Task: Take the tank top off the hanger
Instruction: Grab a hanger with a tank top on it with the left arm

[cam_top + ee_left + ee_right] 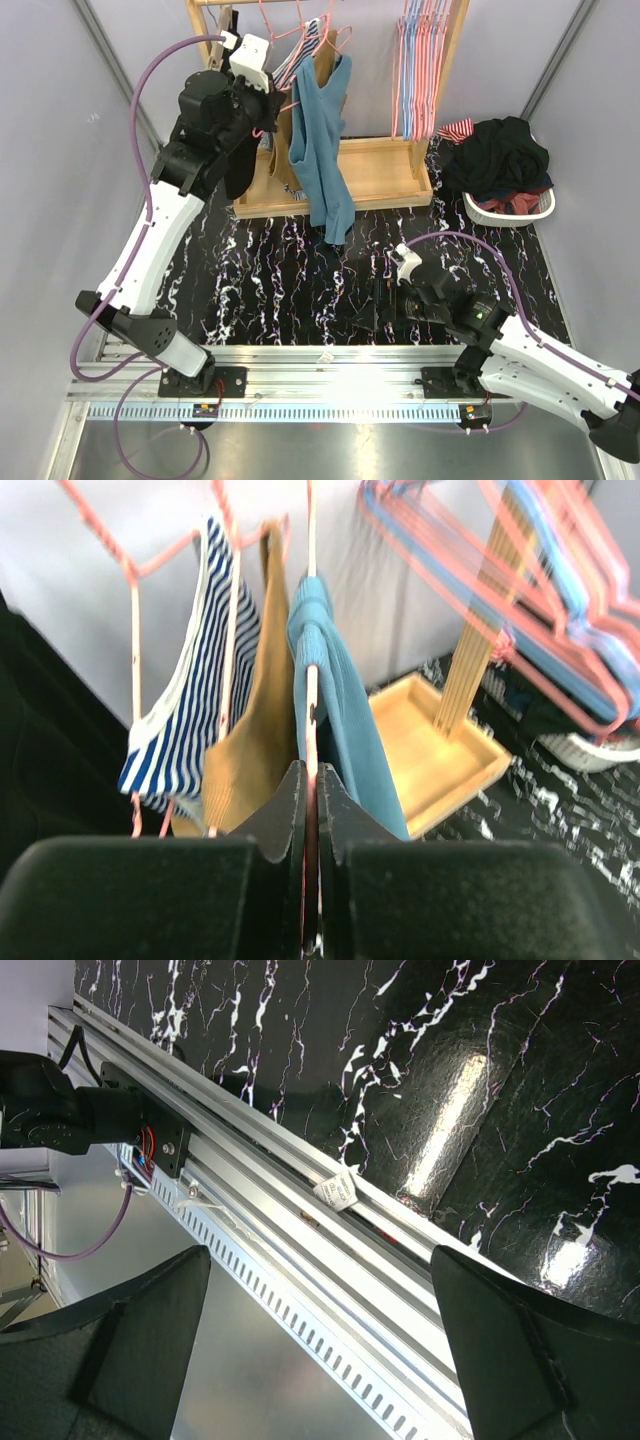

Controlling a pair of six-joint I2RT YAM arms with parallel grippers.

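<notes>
We see the left gripper (310, 810), jaws clamped on the pink hanger (311, 685) bearing the teal tank top (345, 720), and the right gripper (320, 1255), jaws apart.

The tank top (340, 700) is matt blue ribbed knit cloth. Its hanger (311, 705) is thin wire with a pink coating. The left gripper (310, 780) is matt black plastic. The rack (375, 165) is pale, smooth wood. The worktop (290, 290) is glossy black with white marbling. Along its near edge runs a shiny metal rail (330, 365). The basket (505, 212) near the far right corner looks like white plastic.
</notes>
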